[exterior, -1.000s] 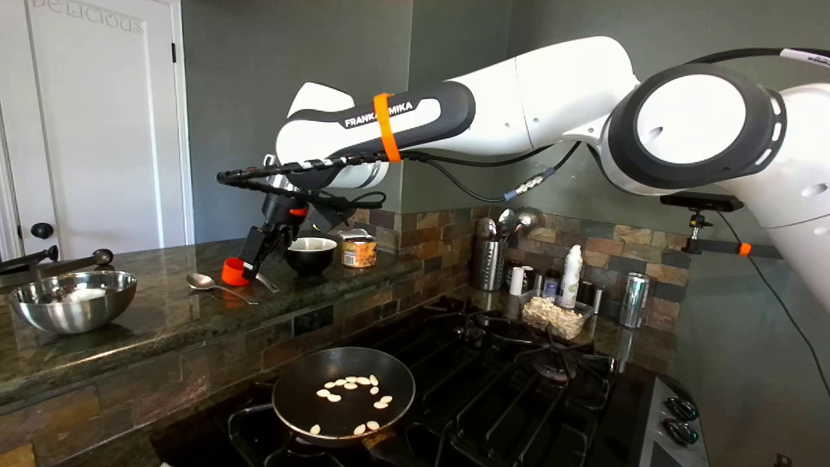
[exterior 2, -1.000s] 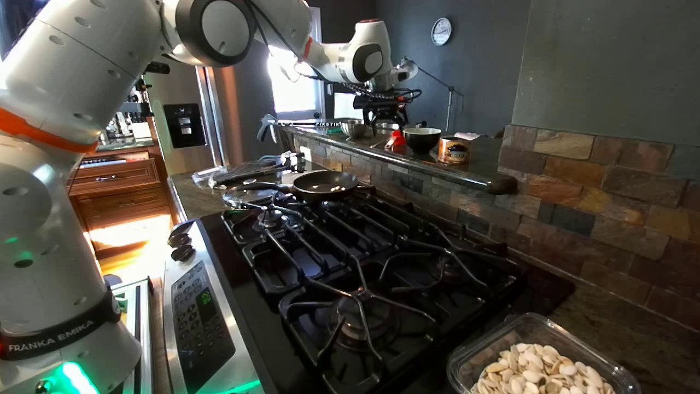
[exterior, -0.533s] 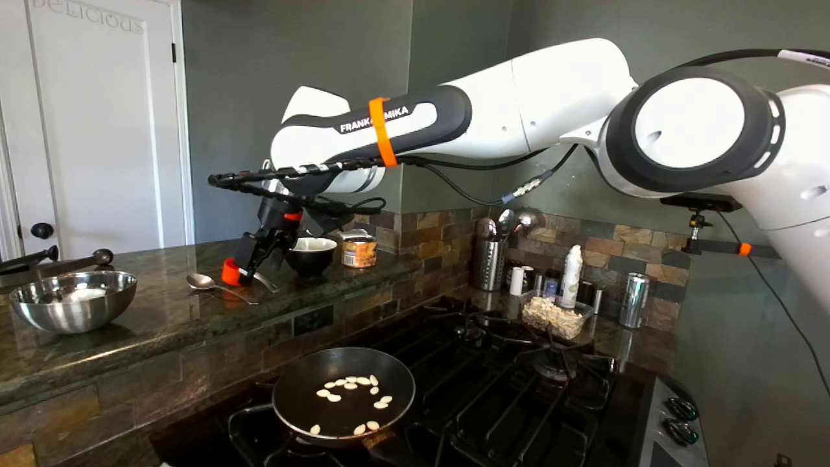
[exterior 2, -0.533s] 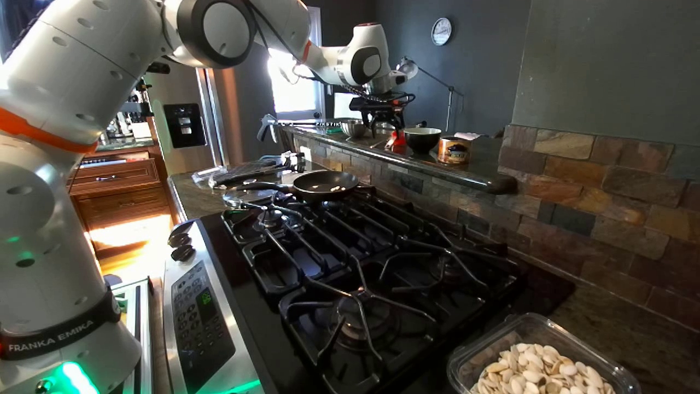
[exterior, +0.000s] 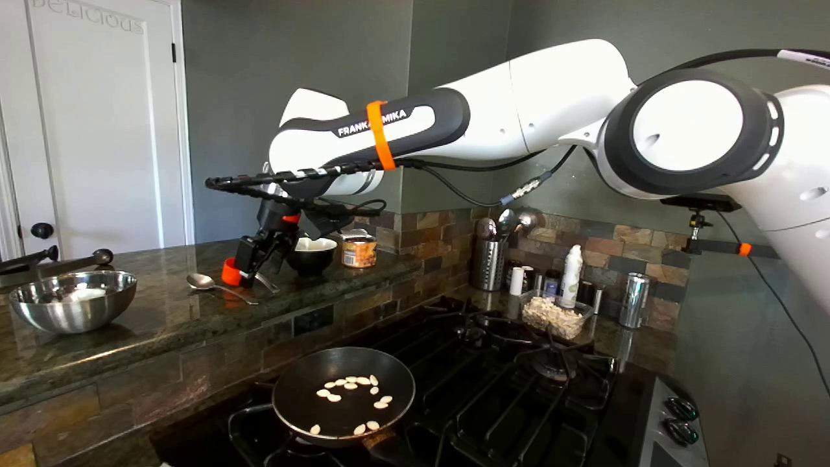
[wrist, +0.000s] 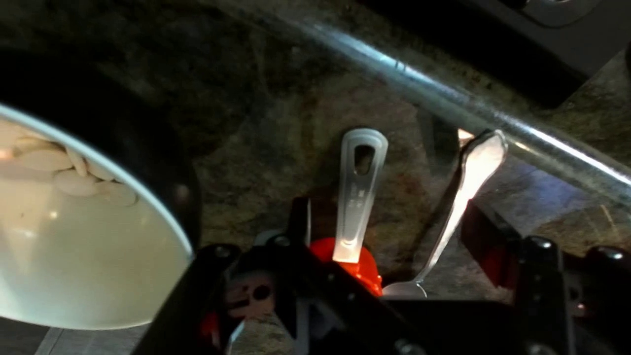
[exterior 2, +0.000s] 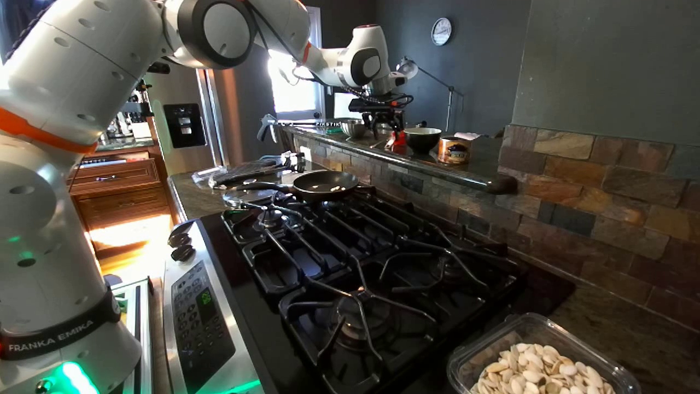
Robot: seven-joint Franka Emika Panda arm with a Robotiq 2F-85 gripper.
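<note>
While the gripper (wrist: 392, 227) stands low over the counter (wrist: 266, 158), the wrist view shows its jaws apart with nothing clamped. Seen between them: the red measuring cup (wrist: 367, 271), partly covered by the gripper, and 1 spoon (wrist: 456, 209). Key relation: the cup's grey handle (wrist: 355, 202) lies nearer the jaw at picture left, the spoon nearer the jaw at picture right. Handle's long axis runs up the view, roughly across the line joining the 2 jaws. A black bowl (wrist: 98, 256) with seeds (wrist: 76, 182) at picture left.

In an exterior view, the jaws point down just beside the cup and overlap it; contact cannot be told. Metal bowl (exterior: 71, 314) well apart; frying pan (exterior: 298, 389) with scattered seeds on the lower stove (exterior: 467, 376).

In an exterior view, cup on the counter, black bowl between it and the can (exterior 2: 454, 150); clear tub (exterior 2: 464, 361) of seeds in foreground.
</note>
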